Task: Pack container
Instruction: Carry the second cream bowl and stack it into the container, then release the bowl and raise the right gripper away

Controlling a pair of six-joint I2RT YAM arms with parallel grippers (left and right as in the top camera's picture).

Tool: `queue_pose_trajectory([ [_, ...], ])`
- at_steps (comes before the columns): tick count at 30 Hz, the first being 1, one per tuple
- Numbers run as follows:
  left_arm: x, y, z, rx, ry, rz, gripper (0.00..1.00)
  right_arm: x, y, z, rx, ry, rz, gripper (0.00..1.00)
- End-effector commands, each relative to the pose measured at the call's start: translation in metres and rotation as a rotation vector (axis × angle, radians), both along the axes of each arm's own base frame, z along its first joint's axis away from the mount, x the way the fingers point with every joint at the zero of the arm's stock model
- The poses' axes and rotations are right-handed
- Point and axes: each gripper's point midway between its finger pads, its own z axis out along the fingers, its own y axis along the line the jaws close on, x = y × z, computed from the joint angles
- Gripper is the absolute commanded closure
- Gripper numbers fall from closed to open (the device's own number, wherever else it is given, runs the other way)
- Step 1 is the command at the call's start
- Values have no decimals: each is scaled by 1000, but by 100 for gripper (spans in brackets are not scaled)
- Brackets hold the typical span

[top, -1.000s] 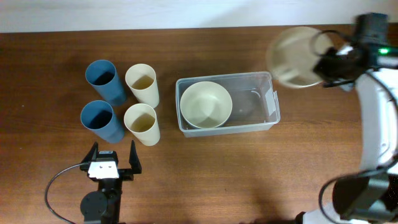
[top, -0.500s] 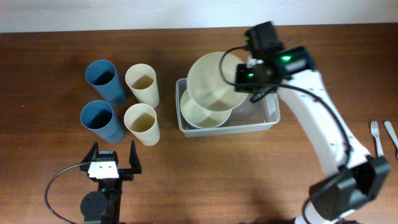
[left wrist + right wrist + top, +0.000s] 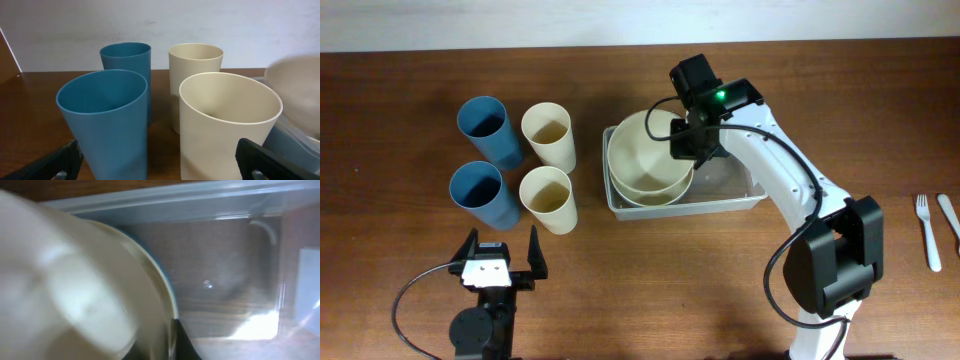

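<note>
Two cream bowls sit nested in the left half of the container [image 3: 725,188], a clear bin lying in the middle of the table [image 3: 400,100]. The upper bowl [image 3: 645,150] rides a little off-centre over the lower bowl [image 3: 650,198], whose rim shows as a thin crescent on the near side. The right gripper [image 3: 688,140] is at the upper bowl's right rim, and the wrist view shows one dark finger against that rim. Whether the fingers pinch it or stand just free of it I cannot tell. The left gripper [image 3: 501,252] rests near the table's front edge with its fingers spread wide and nothing between them. The step in hand looks like seating the second bowl and letting it go. Done well, the fingers part only once the lower bowl carries the weight, wide enough to clear the rim. The arm then lifts straight up, so the inner finger neither tips the bowl nor shoves the bin. Left of the bin stand four cups, two blue cups [image 3: 485,125] and two cream cups [image 3: 548,130]. A fork [image 3: 923,225] and one more utensil [image 3: 948,215] lie at the far right.
</note>
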Motion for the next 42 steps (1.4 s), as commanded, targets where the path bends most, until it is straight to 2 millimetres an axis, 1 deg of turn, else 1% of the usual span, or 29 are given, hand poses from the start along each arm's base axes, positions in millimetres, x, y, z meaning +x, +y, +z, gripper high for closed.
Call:
queue_pose_trajectory([
  [1, 0, 2, -2, 19, 3, 8, 0, -4, 10, 14, 58, -12, 30, 76],
  [5, 0, 2, -2, 19, 3, 8, 0, -9, 12, 34, 96, -40, 40, 69],
  [10, 0, 2, -2, 19, 3, 7, 0, -16, 10, 53, 107, -66, 40, 67],
  [13, 0, 2, -2, 19, 3, 8, 0, -24, 6, 53, 97, -40, 39, 69],
  [16, 0, 2, -2, 19, 3, 7, 0, -35, 5, 50, 76, 2, 47, 74],
  [18, 0, 2, -2, 19, 3, 8, 0, -41, 11, 49, 65, 12, 68, 74],
  [24, 0, 2, -2, 19, 3, 7, 0, -57, 38, 48, 60, 14, 144, 73],
  [28, 0, 2, -2, 19, 3, 8, 0, -63, 48, 48, 10, -9, 172, 74],
  [31, 0, 2, -2, 19, 3, 8, 0, -71, 57, 52, -4, -24, 202, 74],
  [34, 0, 2, -2, 19, 3, 7, 0, -78, 65, 60, -12, -50, 226, 74],
  [37, 0, 2, -2, 19, 3, 8, 0, -82, 61, 72, -58, -99, 200, 74],
  [39, 0, 2, -2, 19, 3, 7, 0, -85, 55, 84, -82, -136, 198, 73],
  [41, 0, 2, -2, 19, 3, 7, 0, -87, 44, 99, -104, -174, 183, 73],
  [42, 0, 2, -2, 19, 3, 7, 0, -87, 35, 106, -121, -196, 167, 69],
])
